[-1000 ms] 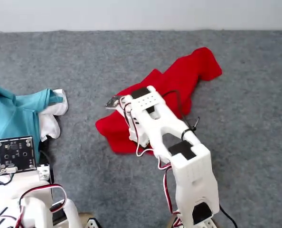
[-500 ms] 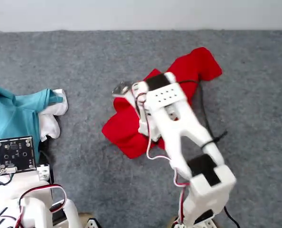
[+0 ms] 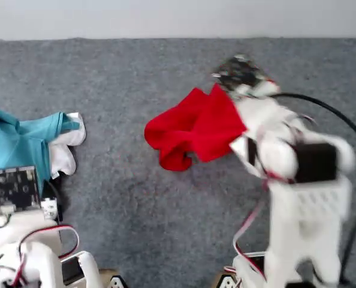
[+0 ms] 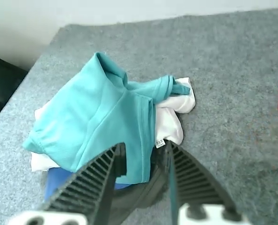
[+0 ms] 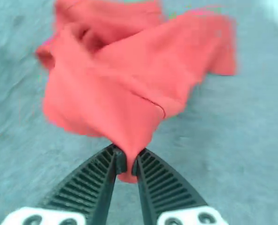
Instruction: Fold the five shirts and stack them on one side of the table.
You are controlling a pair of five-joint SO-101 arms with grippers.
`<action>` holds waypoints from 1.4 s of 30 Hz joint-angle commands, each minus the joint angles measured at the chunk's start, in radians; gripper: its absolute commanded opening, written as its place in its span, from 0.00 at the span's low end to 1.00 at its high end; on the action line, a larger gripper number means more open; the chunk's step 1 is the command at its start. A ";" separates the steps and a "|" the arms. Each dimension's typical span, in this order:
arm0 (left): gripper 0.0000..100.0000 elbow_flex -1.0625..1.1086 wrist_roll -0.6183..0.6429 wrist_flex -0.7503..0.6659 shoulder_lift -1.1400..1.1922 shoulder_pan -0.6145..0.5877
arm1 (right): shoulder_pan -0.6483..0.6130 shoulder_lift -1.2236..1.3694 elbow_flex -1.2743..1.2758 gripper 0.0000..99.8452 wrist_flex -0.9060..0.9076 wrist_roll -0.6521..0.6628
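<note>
Two arms work at the gray table [image 3: 136, 78]. The right gripper [image 5: 126, 164] has its jaws pressed together on a fold of the red shirt [image 5: 129, 84], pinching it at the edge. The rest of that shirt spreads out bunched ahead of the fingertips. The left gripper [image 4: 143, 149] has its jaws spread and hovers over the near edge of a pile. A teal shirt [image 4: 101, 117] lies on top, and a white shirt [image 4: 174, 117] pokes out from under it just beyond the jaws. Blue cloth [image 4: 59, 180] shows under the teal shirt, with dark gray-brown cloth closest to the gripper. The red shirt lies well apart from the left gripper.
</note>
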 commanded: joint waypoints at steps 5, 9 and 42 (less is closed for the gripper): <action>0.14 -0.077 0.002 -0.032 0.163 0.281 | 0.214 -0.180 -0.008 0.01 -0.102 0.011; 0.14 -0.085 0.110 -0.034 0.304 0.508 | 0.331 -0.160 0.012 0.01 -0.102 0.026; 0.14 -0.513 0.147 -0.192 1.069 0.944 | 0.183 -0.041 -0.201 0.01 -0.440 0.181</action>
